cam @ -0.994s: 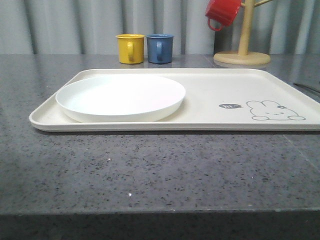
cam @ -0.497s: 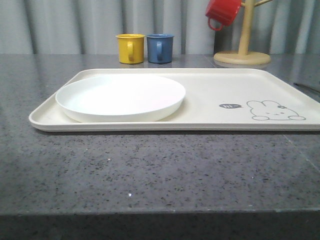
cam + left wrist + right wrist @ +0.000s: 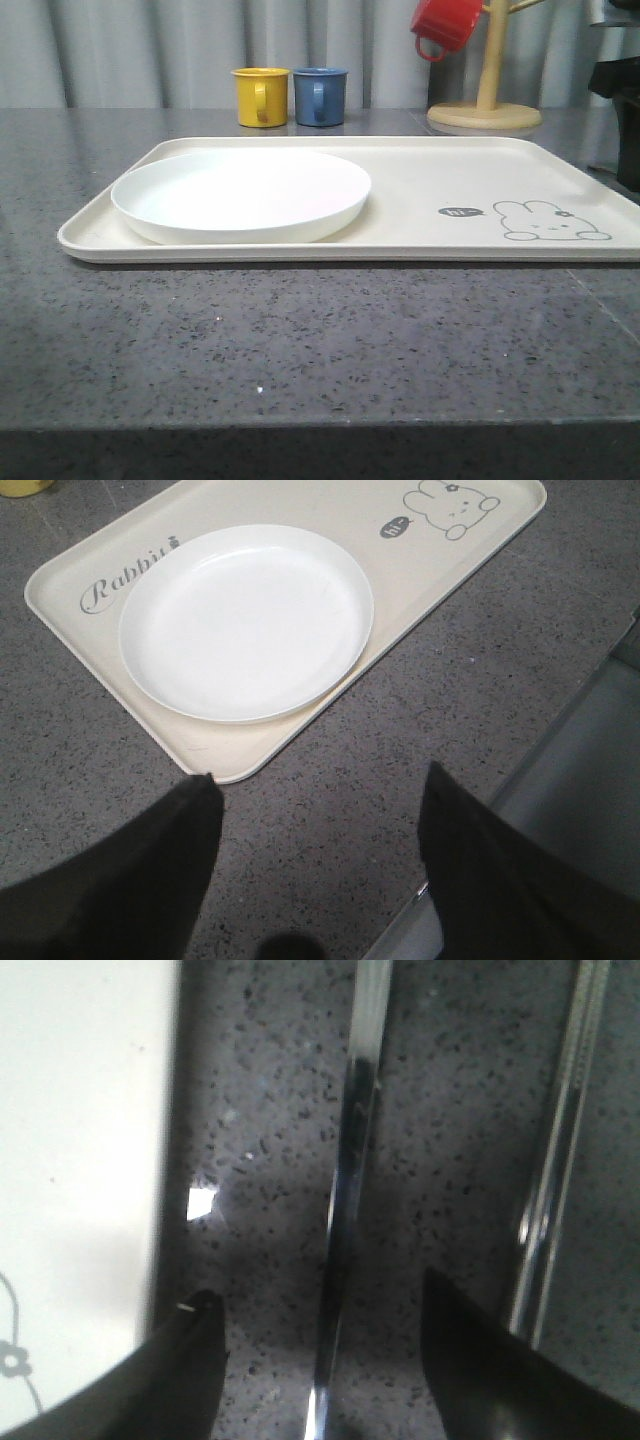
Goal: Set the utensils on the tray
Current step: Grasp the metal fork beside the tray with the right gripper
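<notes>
Looks like a staged kitchen-style setup rather than somebody's real home: a dark speckled stone desk [image 3: 300, 340] with plain grey pleated curtains [image 3: 130, 50] hung right behind it. There's a yellow enamel mug [image 3: 260, 97] and a blue enamel mug [image 3: 320, 96] at the back, plus a red mug [image 3: 447, 24] hanging on a wooden mug tree [image 3: 486, 100]. A large cream rectangular tray with a rabbit drawing [image 3: 420, 180] holding a round white plate [image 3: 240, 195] adds to the tableware feel.

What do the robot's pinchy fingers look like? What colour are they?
They are black. The left gripper has two broad, flat, dark fingers with smooth matte sides that widen toward the camera. The right gripper has the same pair of plain black fingers. I see no cables or markings on them.
</notes>
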Robot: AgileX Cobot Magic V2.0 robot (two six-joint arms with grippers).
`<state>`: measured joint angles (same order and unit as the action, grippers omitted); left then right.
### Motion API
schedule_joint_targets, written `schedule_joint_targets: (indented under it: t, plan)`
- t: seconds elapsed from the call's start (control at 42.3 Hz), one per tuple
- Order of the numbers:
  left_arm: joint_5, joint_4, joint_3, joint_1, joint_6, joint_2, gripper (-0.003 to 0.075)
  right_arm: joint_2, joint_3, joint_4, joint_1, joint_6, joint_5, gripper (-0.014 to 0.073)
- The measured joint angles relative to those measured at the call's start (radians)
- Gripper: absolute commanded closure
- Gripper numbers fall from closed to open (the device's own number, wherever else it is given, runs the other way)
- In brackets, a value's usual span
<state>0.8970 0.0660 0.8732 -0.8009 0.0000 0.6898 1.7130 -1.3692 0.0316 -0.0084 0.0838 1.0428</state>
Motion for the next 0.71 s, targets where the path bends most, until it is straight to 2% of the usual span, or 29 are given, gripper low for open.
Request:
schedule_joint_targets:
  t: [0.047, 0.331, 0.544, 0.615, 0.71]
  plan:
    - [0.000, 0.000, 0.000, 0.000, 0.000, 0.000, 0.0293, 0.010, -0.004, -0.002, 0.000, 0.003, 0.004, 0.0150]
    - [0.000, 0.000, 0.000, 0.000, 0.000, 0.000, 0.0293, 0.037, -0.012, -0.021, 0.000, 0.003, 0.017, 0.0390]
    - [0.000, 0.000, 0.000, 0.000, 0.000, 0.000, 0.0293, 0.037, -0.015, -0.023, 0.000, 0.003, 0.031, 0.0632]
    - [0.000, 0.000, 0.000, 0.000, 0.000, 0.000, 0.0293, 0.037, -0.015, -0.017, 0.000, 0.003, 0.034, 0.0661]
    - [0.000, 0.000, 0.000, 0.000, 0.000, 0.000, 0.0293, 0.037, -0.018, -0.012, 0.000, 0.003, 0.050, 0.0658]
